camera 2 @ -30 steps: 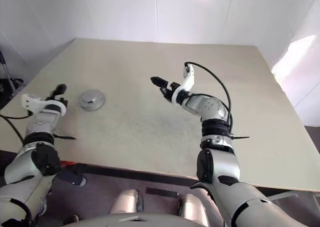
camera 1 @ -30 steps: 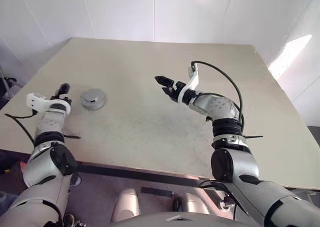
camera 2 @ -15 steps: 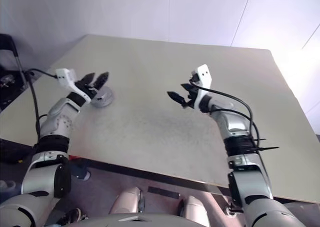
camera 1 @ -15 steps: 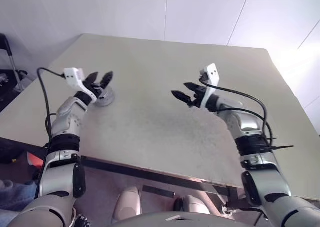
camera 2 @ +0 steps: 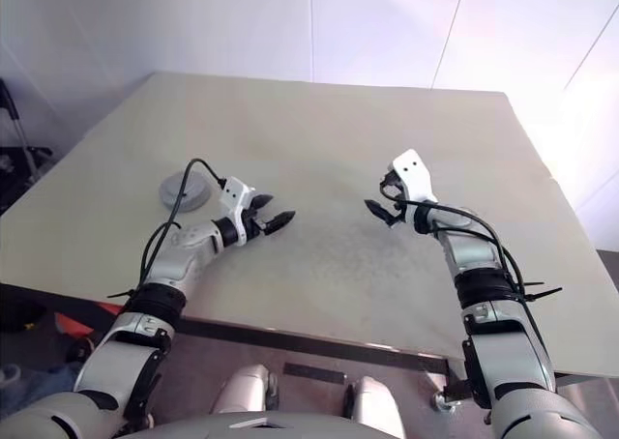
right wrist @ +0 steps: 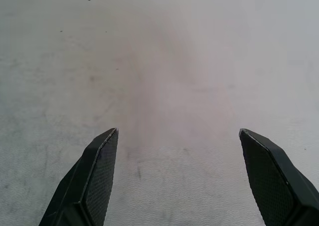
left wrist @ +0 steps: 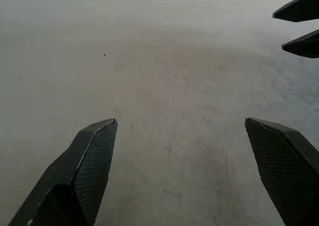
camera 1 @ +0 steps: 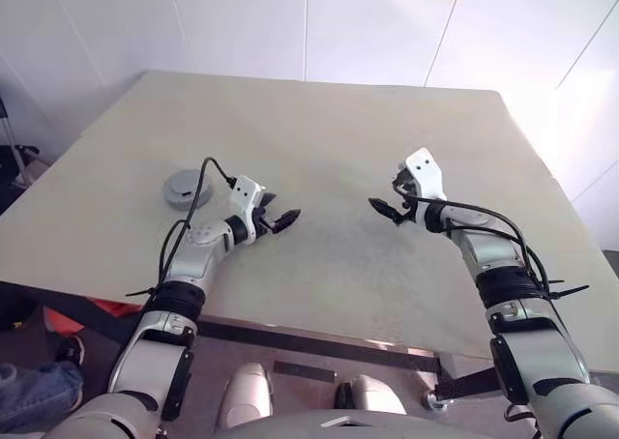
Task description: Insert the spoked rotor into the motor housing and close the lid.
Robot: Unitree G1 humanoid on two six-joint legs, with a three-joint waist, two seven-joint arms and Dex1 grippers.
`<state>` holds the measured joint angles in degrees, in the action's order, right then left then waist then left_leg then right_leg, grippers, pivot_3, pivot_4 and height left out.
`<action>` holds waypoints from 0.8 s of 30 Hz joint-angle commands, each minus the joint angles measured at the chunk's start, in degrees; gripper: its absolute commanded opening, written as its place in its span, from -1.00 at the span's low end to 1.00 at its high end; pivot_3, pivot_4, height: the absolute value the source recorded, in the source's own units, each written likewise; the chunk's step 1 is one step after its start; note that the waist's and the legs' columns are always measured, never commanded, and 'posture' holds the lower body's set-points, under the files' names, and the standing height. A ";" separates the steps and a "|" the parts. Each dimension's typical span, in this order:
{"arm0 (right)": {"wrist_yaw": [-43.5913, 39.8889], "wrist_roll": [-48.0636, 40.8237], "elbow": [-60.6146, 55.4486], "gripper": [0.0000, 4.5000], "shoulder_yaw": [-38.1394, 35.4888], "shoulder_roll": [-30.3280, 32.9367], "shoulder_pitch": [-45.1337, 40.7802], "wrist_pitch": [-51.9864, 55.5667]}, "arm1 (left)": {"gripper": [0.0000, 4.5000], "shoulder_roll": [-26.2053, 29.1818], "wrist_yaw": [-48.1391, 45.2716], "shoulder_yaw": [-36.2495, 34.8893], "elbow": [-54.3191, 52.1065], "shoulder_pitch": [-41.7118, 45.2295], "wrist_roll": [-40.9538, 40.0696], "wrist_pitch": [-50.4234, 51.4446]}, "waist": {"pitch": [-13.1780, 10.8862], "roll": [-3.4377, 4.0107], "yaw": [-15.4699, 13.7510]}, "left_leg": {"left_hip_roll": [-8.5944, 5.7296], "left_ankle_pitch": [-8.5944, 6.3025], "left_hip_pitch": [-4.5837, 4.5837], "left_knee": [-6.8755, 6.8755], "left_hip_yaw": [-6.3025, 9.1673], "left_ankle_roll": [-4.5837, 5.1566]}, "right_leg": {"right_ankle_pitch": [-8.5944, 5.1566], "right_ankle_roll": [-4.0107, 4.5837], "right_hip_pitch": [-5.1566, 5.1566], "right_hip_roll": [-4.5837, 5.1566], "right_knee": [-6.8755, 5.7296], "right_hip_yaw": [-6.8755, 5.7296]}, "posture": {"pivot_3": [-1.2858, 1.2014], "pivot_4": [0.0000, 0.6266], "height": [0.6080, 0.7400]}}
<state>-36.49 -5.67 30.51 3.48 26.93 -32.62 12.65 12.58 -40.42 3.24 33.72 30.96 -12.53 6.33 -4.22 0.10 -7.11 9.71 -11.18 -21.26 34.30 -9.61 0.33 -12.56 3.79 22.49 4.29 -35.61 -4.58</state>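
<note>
The lid (camera 1: 182, 186), a silver-grey round cap, lies flat on the left part of the table. Whether the motor housing sits beneath it I cannot tell; the spoked rotor is out of view. My left gripper (camera 1: 279, 211) hovers open and empty over the middle of the table, well to the right of the lid, pointing right. Facing it from the right, my right gripper (camera 1: 385, 197) is open and empty too. In the left wrist view the left gripper (left wrist: 182, 122) has bare table between its fingers, with the right gripper's fingertips (left wrist: 299, 43) ahead. The right gripper (right wrist: 178, 131) also spans bare table.
The beige table (camera 1: 329, 130) runs wide to white walls at the back. Its front edge (camera 1: 290, 328) lies close below my arms. The left arm's black cable (camera 1: 198, 183) loops in front of the lid.
The view itself has shifted. My left gripper has left the lid and swung right to the table's middle. My right gripper has drifted right and lower. Both wrists have rolled.
</note>
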 commanded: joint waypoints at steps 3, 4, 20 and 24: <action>1.65 0.54 -2.81 0.94 -1.70 0.50 0.55 -1.11 | 0.92 -0.17 -0.90 -0.64 0.77 2.10 0.64 -2.05 | 0.00 0.00 -0.01 | 0.00 -0.05 0.01 0.00 -0.01 0.09 | 0.00 0.00 -0.01 0.01 0.01 0.00 | 0.03 -1.00 1.00; 1.87 0.65 -2.77 0.94 -1.77 0.50 0.60 -1.16 | 0.92 -0.18 -0.99 -0.65 1.06 2.27 0.76 -2.19 | 0.01 0.01 -0.02 | 0.00 -0.06 0.01 0.00 -0.02 0.09 | 0.00 0.00 -0.02 0.01 0.01 0.00 | 0.03 -1.00 1.00; 2.49 1.61 1.08 0.94 -1.32 -0.78 -2.26 -2.54 | 0.92 -0.08 -0.28 -2.24 0.27 2.14 0.84 -2.38 | 0.01 0.02 0.03 | 0.02 -0.07 0.10 0.01 -0.03 0.12 | 0.01 0.02 -0.07 0.01 -0.01 0.00 | 0.03 -1.00 1.00; 2.54 2.00 2.33 0.94 -1.23 -1.05 -3.04 -3.18 | 0.92 -0.31 0.15 -2.43 0.63 2.32 1.25 -2.68 | 0.01 0.02 0.00 | 0.01 -0.07 0.09 0.01 -0.04 0.13 | 0.00 0.02 -0.08 0.01 -0.01 0.00 | 0.03 -1.00 1.00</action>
<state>-34.07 -3.95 33.11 2.94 25.88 -33.98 11.03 12.17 -40.63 1.67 36.13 32.66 -11.11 4.74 -4.21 0.12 -7.11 9.72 -11.25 -21.17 34.31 -9.64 0.46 -12.56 3.81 22.41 4.30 -35.62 -4.58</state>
